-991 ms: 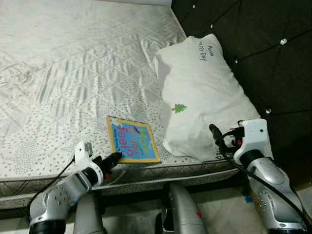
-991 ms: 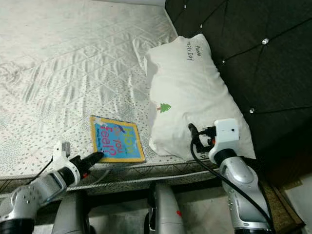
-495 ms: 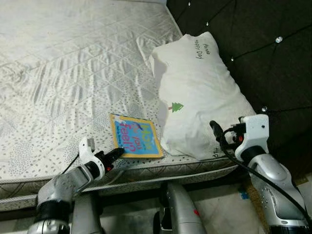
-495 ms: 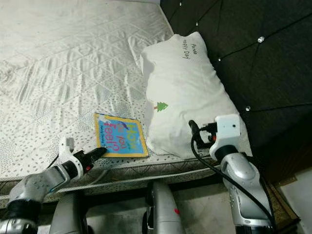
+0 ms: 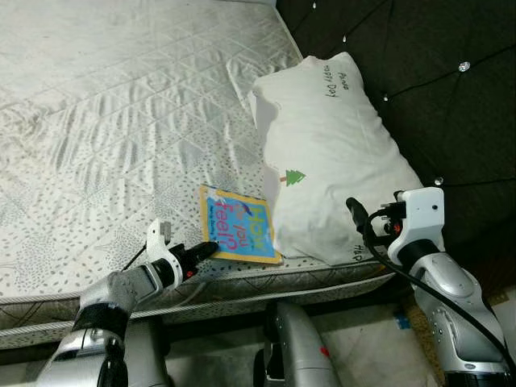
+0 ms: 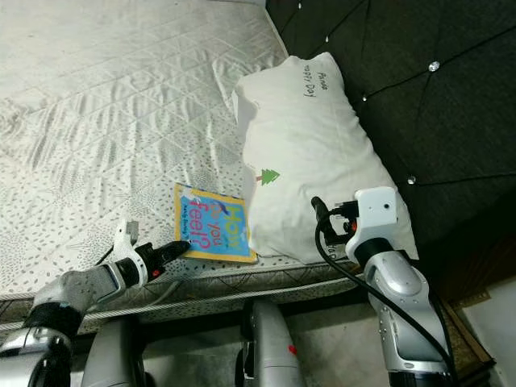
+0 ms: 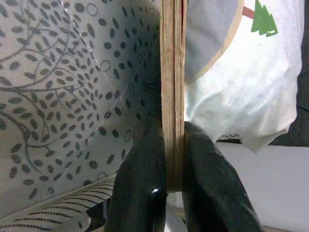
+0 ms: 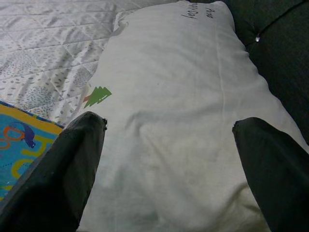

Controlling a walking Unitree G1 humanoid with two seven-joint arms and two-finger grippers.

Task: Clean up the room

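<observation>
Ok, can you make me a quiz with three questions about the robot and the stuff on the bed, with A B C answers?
1. Where is the book?
A. on the floor
B. on the mattress, its right edge against the pillow
C. on top of the pillow

2. What colour is the little tree printed on the pillow?
A. green
B. red
C. purple

3. What is the left gripper doing?
A. hanging with nothing in it
B. pressing on the pillow
C. pinching the book's edge

Answers: 1 B, the book lies tilted near the mattress's front edge beside the pillow. 2 A, the tree is green. 3 C, the left wrist view shows both black fingers clamped on the book's edge, while the right gripper is open over the pillow.
</observation>
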